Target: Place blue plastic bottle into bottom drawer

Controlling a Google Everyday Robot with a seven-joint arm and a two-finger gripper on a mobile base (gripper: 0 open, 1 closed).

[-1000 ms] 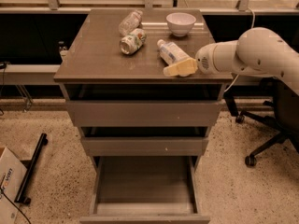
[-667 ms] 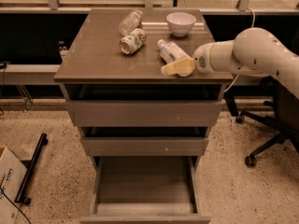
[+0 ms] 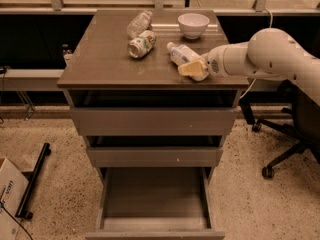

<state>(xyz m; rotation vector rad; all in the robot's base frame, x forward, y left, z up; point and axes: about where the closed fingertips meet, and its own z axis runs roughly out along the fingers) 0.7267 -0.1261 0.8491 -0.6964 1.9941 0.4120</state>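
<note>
The blue plastic bottle (image 3: 180,53) lies on its side on the cabinet top (image 3: 100,59), white cap pointing to the back left, pale label around its middle. My gripper (image 3: 192,69) reaches in from the right, its yellowish fingers at the bottle's near right end, touching or very close to it. The bottom drawer (image 3: 155,199) is pulled open at floor level and holds nothing.
A can with a green-and-white print (image 3: 141,43) and a clear label-less bottle (image 3: 138,22) lie at the back of the top. A white bowl (image 3: 193,24) stands behind my gripper. An office chair base (image 3: 280,149) is at the right, a cardboard box (image 3: 9,196) at the lower left.
My gripper has shifted a little to the left, closer to the blue plastic bottle's end. The bottle and the other things have not moved.
</note>
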